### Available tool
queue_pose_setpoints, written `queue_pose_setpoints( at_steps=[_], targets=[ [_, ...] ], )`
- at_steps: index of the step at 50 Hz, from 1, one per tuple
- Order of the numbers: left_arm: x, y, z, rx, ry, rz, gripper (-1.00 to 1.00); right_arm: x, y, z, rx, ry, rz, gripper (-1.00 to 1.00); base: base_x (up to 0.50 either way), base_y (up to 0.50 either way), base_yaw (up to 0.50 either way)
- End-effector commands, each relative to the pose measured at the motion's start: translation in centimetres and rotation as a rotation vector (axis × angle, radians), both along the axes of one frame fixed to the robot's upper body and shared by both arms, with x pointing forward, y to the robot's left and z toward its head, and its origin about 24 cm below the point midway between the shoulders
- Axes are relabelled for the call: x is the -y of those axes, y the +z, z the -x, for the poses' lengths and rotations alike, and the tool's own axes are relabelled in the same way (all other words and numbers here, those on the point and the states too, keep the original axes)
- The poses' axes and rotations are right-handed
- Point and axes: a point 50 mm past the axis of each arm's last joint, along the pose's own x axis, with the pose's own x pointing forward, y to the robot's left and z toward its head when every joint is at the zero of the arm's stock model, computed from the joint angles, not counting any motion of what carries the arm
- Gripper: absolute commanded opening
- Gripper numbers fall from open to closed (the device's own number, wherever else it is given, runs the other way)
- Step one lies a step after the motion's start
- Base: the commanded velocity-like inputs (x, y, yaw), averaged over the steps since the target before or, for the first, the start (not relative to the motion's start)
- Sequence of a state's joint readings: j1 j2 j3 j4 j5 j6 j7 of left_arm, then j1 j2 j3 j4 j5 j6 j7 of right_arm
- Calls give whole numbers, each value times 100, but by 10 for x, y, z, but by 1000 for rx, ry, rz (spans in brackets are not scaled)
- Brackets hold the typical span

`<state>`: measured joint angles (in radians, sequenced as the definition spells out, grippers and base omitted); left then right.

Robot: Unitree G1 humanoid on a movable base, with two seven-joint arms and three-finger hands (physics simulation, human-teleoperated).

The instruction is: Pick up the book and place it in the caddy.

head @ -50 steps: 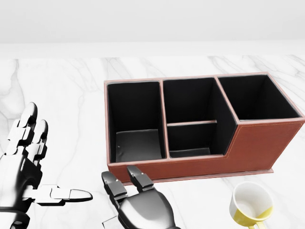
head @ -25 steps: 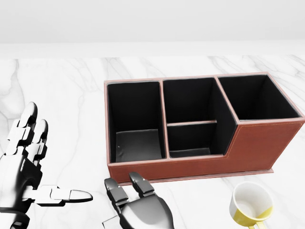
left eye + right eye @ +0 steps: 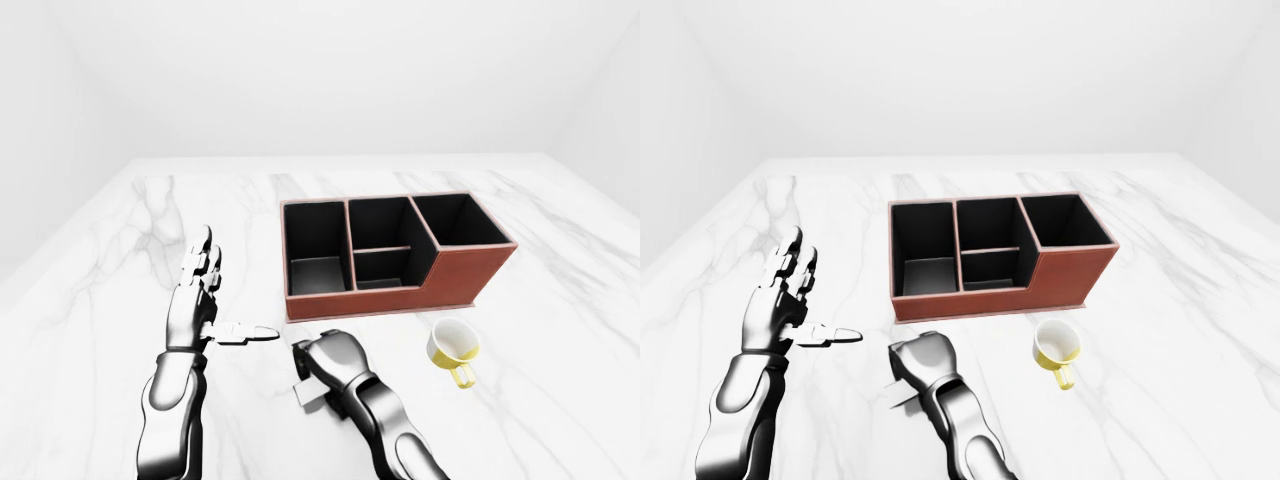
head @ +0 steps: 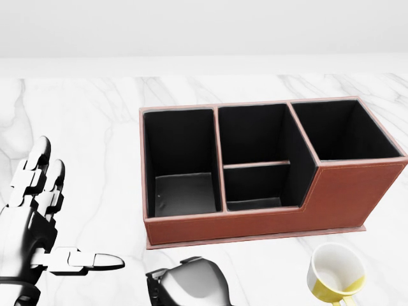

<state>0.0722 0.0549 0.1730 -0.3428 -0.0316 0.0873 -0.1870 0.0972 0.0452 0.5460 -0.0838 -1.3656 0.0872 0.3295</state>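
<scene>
The brown leather caddy (image 4: 255, 224) with several black compartments stands on the white marble table (image 4: 83, 127), all compartments bare. My right hand (image 3: 322, 362) sits just below the caddy's near wall, its fingers curled down into a fist. A pale flat slab, apparently the book (image 3: 306, 394), pokes out under its left side; most of it is hidden by the hand. My left hand (image 3: 218, 300) is open at the left, fingers pointing up and thumb pointing right, apart from everything.
A yellow mug (image 4: 334, 274) with a white inside lies at the lower right, close to the caddy's right end. White walls close off the table's far edge.
My right hand's fingers, stretched toward the caddy before, have curled shut and the hand has stayed nearly in place. The left hand and the caddy have not moved.
</scene>
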Motion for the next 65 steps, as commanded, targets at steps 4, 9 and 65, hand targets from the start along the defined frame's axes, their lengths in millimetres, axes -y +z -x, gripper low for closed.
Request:
queue_pose_setpoints(
  at_steps=[4, 9, 65],
  targets=[
    [-1, 1, 0, 4, 3, -2, 100, 5, -12, 3, -59, -9, 34, -100, 0, 0, 0],
    [-1, 1, 0, 2, 3, 1, 100, 5, -8, 4, -47, -5, 37, -100, 0, 0, 0],
    [3, 1, 1, 3, -8, 0, 100, 74, 201, 0, 674, -353, -77, -100, 0, 0, 0]
  ],
)
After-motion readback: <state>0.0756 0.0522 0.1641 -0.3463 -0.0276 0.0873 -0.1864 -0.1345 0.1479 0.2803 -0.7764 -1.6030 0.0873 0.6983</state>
